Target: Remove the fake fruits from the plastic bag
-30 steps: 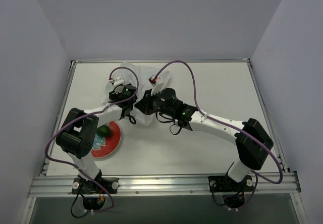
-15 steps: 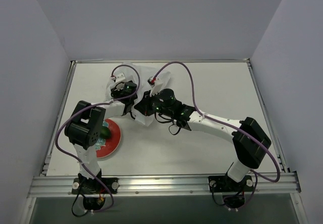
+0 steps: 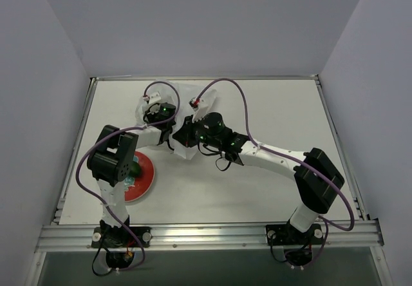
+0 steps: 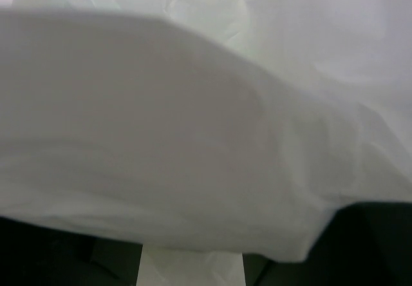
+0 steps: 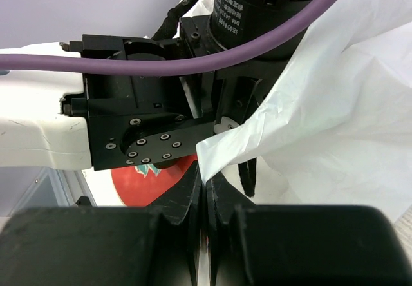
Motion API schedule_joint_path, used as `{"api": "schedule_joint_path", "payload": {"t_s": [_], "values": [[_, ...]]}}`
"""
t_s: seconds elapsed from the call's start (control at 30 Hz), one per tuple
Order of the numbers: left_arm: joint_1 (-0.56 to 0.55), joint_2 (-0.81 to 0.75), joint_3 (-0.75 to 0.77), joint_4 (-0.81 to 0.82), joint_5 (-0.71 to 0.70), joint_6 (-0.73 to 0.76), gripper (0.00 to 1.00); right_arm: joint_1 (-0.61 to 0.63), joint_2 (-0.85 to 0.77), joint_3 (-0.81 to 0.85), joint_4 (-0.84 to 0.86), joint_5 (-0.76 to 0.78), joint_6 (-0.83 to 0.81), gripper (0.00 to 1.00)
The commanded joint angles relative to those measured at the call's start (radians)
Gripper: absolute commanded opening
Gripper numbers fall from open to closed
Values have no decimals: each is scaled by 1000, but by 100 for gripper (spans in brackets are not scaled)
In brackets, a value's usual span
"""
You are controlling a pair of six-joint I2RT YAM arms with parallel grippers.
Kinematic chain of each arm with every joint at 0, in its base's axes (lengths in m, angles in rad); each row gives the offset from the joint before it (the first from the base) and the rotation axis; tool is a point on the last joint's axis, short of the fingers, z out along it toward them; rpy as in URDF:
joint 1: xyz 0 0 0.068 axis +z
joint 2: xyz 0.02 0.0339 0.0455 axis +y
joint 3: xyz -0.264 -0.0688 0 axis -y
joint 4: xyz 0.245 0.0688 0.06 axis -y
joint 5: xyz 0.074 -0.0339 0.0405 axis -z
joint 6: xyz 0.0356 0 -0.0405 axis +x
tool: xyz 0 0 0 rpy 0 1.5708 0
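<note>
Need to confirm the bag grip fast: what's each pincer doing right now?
Left pincer: cannot be told; the plastic bag covers its camera.
Right pincer: closed on the plastic bag's edge.

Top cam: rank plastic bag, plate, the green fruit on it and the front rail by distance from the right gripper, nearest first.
1. plastic bag: its film is pinched in the right gripper, mid-table.
2. plate: toward the near-left.
3. dark green fruit: on the plate's left part, just past its rim.
4. metal rail: along the near edge, farthest.
</note>
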Motion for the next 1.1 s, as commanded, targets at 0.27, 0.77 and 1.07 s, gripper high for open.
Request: {"api": "schedule_joint_path", "payload": {"t_s": [0.27,0.77,1.07], "values": [[12,-187,-107,31,77,-21,2,-36,-2,-14,98,-20,22,0],[-8,-865,-431,-262,251,-82,2,-67,66,4,206,-20,88,0],[11,-1246,-252,-900,424,-42,2,-91,43,-1,183,-10,64,0]]}}
